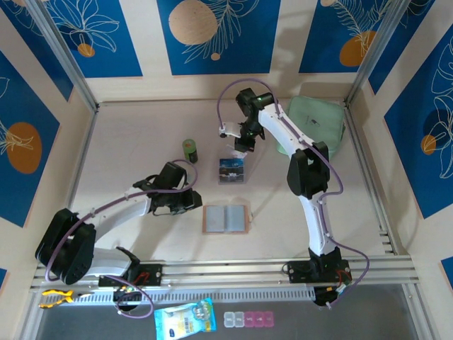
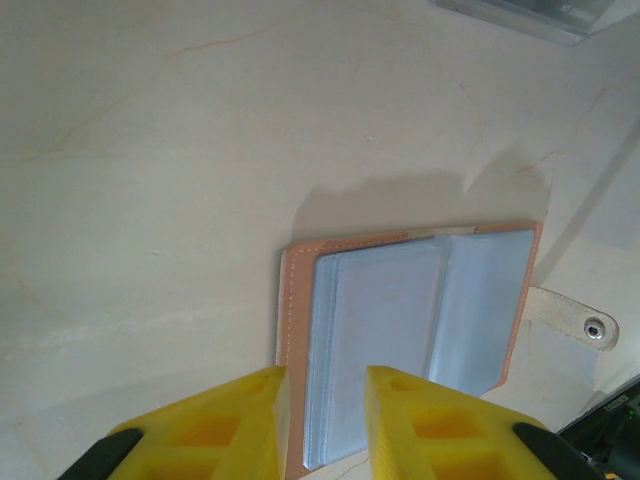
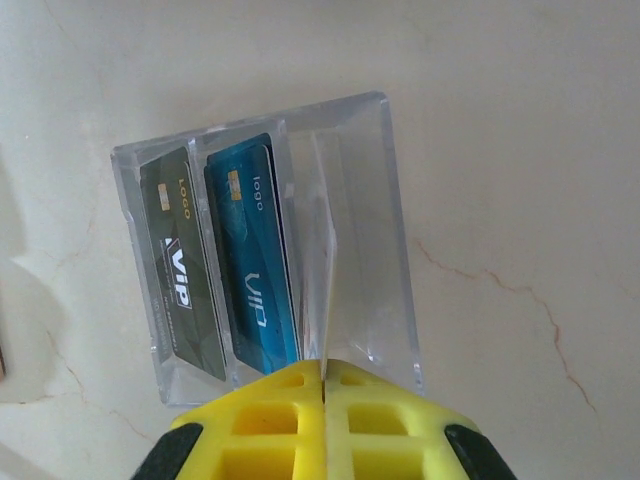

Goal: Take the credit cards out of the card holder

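A small tan-pink leather folding card holder [image 1: 226, 219] is seen lying open and flat on the pale marbled table [image 1: 134, 134], near the middle of its front half. In the left wrist view, the card holder [image 2: 420, 320] shows its pale blue-grey see-through pockets facing up, and its snap tab [image 2: 585, 322] is laid out flat to one side. The left gripper [image 1: 194, 203] is positioned just beside the holder's left edge. From its own camera, the left gripper [image 2: 327, 385] is seen with its yellow fingers [image 2: 245, 425] parted by a narrow gap, across which the holder's stitched edge runs; whether that edge is touched cannot be told. Farther back on the table, a clear plastic box [image 1: 231, 171] with upright slots is placed apart from the holder. In it, a dark olive plastic card [image 3: 180, 270] with white print and a blue plastic card [image 3: 255, 250] are stood side by side in neighbouring slots. The right gripper [image 1: 242, 147] is held directly over this box [image 3: 392, 200]. The right gripper [image 3: 322, 368] is clenched, its yellow fingers pressed together. A thin pale edge runs from its tips into the next slot; whether this is a card or a divider cannot be told. A mint-green case [image 1: 315, 124] is seen at the far right.
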You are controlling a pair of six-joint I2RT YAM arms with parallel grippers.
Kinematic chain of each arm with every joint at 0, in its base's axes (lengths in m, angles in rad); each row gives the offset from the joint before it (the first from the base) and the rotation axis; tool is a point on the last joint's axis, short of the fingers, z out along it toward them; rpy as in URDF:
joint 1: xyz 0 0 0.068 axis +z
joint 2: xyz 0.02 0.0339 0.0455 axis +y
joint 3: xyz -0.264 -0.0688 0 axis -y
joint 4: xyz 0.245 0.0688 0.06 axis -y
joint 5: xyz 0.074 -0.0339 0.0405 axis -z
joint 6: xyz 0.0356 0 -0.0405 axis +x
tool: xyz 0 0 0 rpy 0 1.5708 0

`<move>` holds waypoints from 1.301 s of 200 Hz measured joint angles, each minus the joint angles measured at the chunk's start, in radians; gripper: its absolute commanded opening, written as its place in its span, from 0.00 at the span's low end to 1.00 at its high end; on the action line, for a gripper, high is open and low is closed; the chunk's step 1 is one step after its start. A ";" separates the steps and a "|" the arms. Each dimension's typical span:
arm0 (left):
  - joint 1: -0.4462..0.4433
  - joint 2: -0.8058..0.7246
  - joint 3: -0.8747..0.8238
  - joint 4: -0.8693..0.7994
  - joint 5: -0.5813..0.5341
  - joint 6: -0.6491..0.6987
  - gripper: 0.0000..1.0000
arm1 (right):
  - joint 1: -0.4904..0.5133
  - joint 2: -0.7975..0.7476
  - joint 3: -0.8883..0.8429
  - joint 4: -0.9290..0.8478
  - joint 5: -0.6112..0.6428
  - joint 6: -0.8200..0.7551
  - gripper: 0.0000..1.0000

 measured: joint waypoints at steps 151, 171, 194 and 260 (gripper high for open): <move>0.006 0.000 0.000 0.000 0.007 0.000 0.28 | 0.000 0.002 0.083 0.023 0.004 -0.002 0.00; 0.006 -0.001 0.000 -0.001 0.007 0.000 0.28 | 0.000 0.004 0.083 0.024 0.007 -0.007 0.00; 0.007 -0.003 0.000 -0.001 0.007 0.000 0.28 | 0.000 0.019 0.082 0.034 0.009 -0.015 0.00; 0.012 -0.004 -0.010 -0.002 0.007 0.000 0.28 | 0.001 0.062 0.060 0.040 0.023 -0.042 0.00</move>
